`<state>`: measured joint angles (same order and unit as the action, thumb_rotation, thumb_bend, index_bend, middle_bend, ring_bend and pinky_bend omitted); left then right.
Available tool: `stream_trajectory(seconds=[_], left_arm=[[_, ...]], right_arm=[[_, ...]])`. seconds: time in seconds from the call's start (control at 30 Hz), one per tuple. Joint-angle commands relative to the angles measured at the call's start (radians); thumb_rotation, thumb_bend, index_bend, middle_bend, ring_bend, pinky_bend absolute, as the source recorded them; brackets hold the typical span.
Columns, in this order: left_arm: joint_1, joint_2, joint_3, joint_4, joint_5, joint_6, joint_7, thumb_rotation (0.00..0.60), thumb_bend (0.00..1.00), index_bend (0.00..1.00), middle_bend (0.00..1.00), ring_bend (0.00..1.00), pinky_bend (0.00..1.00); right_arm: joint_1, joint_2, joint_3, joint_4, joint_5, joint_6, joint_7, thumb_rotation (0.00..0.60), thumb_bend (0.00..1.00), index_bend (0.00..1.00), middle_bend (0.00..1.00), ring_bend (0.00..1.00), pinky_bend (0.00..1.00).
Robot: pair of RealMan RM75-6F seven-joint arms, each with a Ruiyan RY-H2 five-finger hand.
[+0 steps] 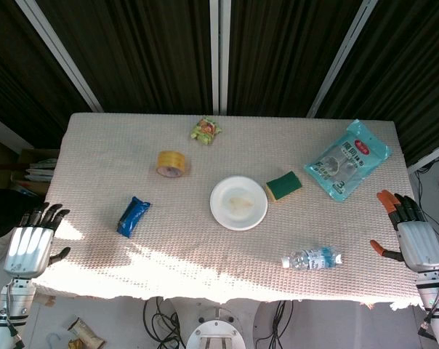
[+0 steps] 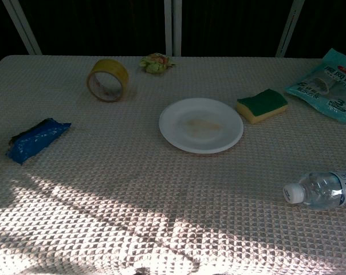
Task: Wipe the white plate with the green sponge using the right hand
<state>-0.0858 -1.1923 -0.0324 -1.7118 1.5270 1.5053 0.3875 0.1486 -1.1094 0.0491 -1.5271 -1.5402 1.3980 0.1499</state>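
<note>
A white plate (image 1: 238, 203) (image 2: 201, 125) lies near the middle of the table with a faint brownish smear at its centre. Just right of it sits the green sponge (image 1: 284, 186) (image 2: 262, 105), green side up over a yellow base, not touching the plate. My right hand (image 1: 411, 233) hangs off the table's right edge, fingers extended and apart, holding nothing, well clear of the sponge. Off the left edge, my left hand (image 1: 35, 238) is likewise empty with fingers spread. Neither hand shows in the chest view.
On the cloth-covered table (image 1: 96, 145) lie a yellow tape roll (image 1: 171, 163) (image 2: 107, 79), a blue packet (image 1: 133, 216) (image 2: 36, 139), a small snack wrapper (image 1: 205, 131) (image 2: 155, 63), a teal bag (image 1: 348, 158) (image 2: 329, 84) and a water bottle (image 1: 312, 258) (image 2: 323, 191) at front right.
</note>
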Motion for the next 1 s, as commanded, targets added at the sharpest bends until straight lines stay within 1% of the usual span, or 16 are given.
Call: stream_trajectory(seconds=[0.03,0.23,0.33,0.43,0.53,0.6,0.73,0.87,1.0], left_arm=[[-0.004,0.0,-0.001,-0.002,-0.004,-0.006,-0.004,0.6,0.09,0.25,0.2,0.15,0.2],[-0.008,0.006,0.0,-0.008,0.0,-0.01,-0.007,0.6,0.09,0.25,0.2,0.15,0.2],[-0.01,0.007,0.0,-0.013,0.002,-0.011,-0.007,0.6,0.09,0.25,0.2,0.15,0.2],[-0.011,0.006,-0.001,-0.019,0.002,-0.009,-0.003,0.6,0.09,0.25,0.2,0.15,0.2],[-0.009,0.004,0.0,-0.026,-0.002,-0.007,0.003,0.6,0.09,0.25,0.2,0.15,0.2],[-0.006,0.005,0.002,-0.03,-0.006,-0.007,0.005,0.6,0.09,0.25,0.2,0.15,0.2],[0.003,0.007,0.006,-0.034,-0.022,-0.006,0.005,0.6,0.09,0.25,0.2,0.15,0.2],[0.007,0.008,0.006,-0.033,-0.039,-0.009,0.004,0.6,0.09,0.25,0.2,0.15,0.2],[0.005,0.007,0.006,-0.03,-0.047,-0.017,0.003,0.6,0.09,0.25,0.2,0.15,0.2]], right_arm=[[0.008,-0.003,0.0,0.003,0.001,-0.012,-0.002,0.6,0.1,0.0,0.06,0.0,0.03],[0.063,0.003,0.012,0.005,-0.004,-0.079,-0.003,0.6,0.1,0.0,0.06,0.0,0.03],[0.141,0.013,0.033,0.005,-0.018,-0.168,-0.001,0.6,0.1,0.0,0.06,0.0,0.03],[0.241,0.002,0.06,0.019,-0.021,-0.285,-0.01,0.6,0.11,0.0,0.07,0.0,0.04],[0.354,-0.044,0.091,0.07,-0.005,-0.419,-0.023,0.6,0.13,0.0,0.07,0.0,0.04],[0.412,-0.082,0.104,0.114,0.01,-0.489,-0.034,0.6,0.15,0.03,0.08,0.0,0.04],[0.512,-0.178,0.114,0.231,0.038,-0.604,-0.067,0.6,0.18,0.11,0.1,0.0,0.04],[0.57,-0.258,0.106,0.33,0.06,-0.68,-0.064,0.6,0.19,0.14,0.11,0.0,0.04],[0.609,-0.327,0.092,0.42,0.062,-0.716,-0.051,0.6,0.21,0.16,0.12,0.0,0.04]])
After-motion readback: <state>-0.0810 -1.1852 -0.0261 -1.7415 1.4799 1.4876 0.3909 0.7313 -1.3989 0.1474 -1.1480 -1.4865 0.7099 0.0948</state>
